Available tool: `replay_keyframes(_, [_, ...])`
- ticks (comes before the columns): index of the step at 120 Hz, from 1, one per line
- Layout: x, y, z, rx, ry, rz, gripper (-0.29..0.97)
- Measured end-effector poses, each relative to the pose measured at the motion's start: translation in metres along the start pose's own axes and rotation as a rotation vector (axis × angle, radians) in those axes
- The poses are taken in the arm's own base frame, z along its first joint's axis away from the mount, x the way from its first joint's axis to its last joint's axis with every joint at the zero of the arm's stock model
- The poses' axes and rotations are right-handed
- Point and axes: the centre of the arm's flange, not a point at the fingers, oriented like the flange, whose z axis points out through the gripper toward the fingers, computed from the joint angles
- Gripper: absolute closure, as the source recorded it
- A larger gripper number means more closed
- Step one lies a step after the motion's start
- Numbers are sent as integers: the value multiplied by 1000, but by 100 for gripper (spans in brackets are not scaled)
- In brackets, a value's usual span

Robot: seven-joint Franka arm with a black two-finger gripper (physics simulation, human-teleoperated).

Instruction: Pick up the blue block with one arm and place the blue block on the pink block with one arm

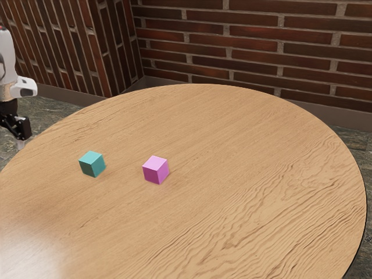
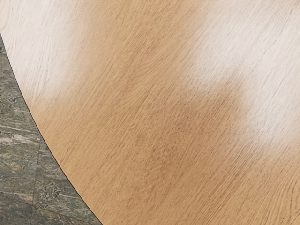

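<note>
- Round wooden counter [image 1: 244, 192] with a pale glare patch in the lower left of the exterior frame. There's a red brick wall [image 1: 250, 46] behind it and mottled grey-green stone floor [image 1: 40, 110] around it.
- Wrist view looks down on bare wood grain [image 2: 164, 117], the counter's curved rim and that same stone floor [image 2: 18, 164] past it.
- The claw [image 1: 16, 125] hangs at the far left edge of the exterior frame, above the counter's rim. Honestly can't tell if it's released or clenched.
- Blue block [image 1: 92, 164] (more teal tbh) sits on the counter left of centre, down and to the right of the claw, well apart from it.
- Pink block [image 1: 156, 170] is near the blue one on its right, not touching.
</note>
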Motion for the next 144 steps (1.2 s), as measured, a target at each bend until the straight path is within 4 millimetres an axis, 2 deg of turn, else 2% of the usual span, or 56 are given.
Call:
replay_keyframes(22, [26, 2, 33, 28, -15, 4, 0])
replay_keyframes(33, [42, 9, 50, 30, -19, 12, 0])
replay_keyframes(56, [78, 19, 53, 26, 21, 18, 0])
replay_keyframes(69, [98, 38, 66, 7, 19, 36, 0])
replay_keyframes(79, [108, 50, 83, -7, 4, 44, 0])
replay_keyframes(93, [124, 50, 105, -10, -8, 42, 0])
replay_keyframes(108, [151, 81, 116, -29, 6, 108, 0])
replay_keyframes(119, [166, 83, 120, -27, 17, 117, 0])
replay_keyframes(135, [175, 71, 137, -40, 8, 110, 0])
replay_keyframes(144, [185, 78, 141, -45, 12, 126, 0])
